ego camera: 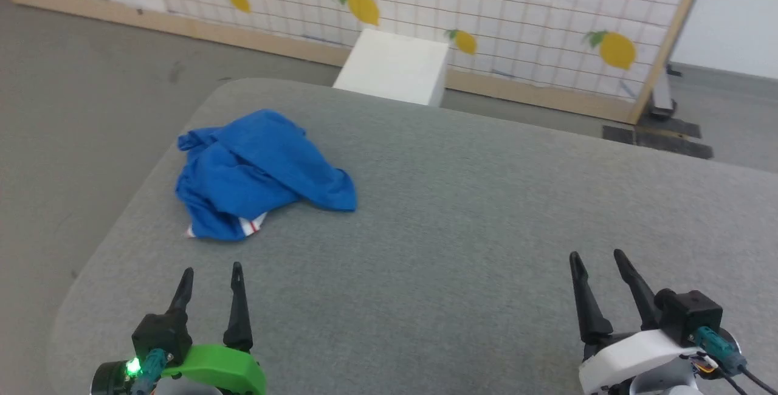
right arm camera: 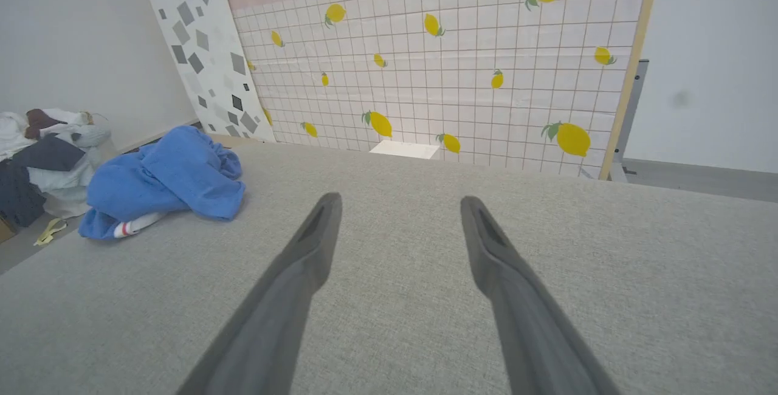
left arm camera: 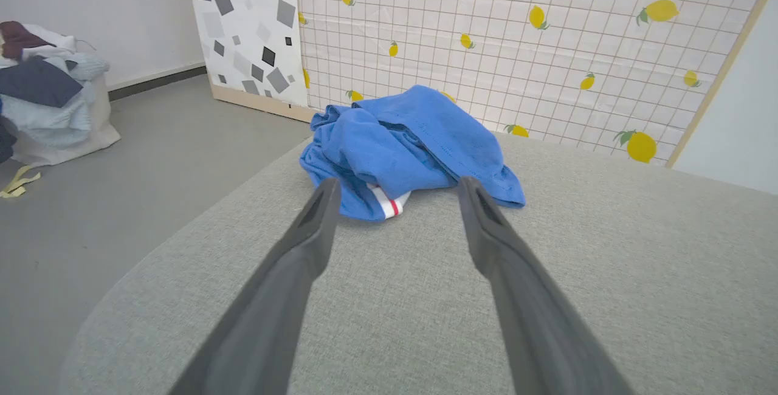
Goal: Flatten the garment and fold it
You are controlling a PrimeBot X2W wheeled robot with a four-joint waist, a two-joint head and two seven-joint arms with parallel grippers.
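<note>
The garment (ego camera: 255,170) is a bright blue shirt bunched in a heap at the far left of the grey padded table (ego camera: 456,231). A bit of white cuff with red stripes pokes out at its near edge. My left gripper (ego camera: 209,270) hovers open near the table's front left, short of the heap, and the heap (left arm camera: 413,146) lies just beyond its fingertips in the left wrist view. At the front right my right gripper (ego camera: 598,255) is open over bare table, with the garment (right arm camera: 164,179) far off to its left. Lettering and numeral are hidden in the folds.
A white box (ego camera: 395,67) stands on the floor behind the table, before a lemon-print panel (ego camera: 486,12). A bag piled with clothes (left arm camera: 42,91) sits on the floor to the left. The table's left edge runs close to the garment.
</note>
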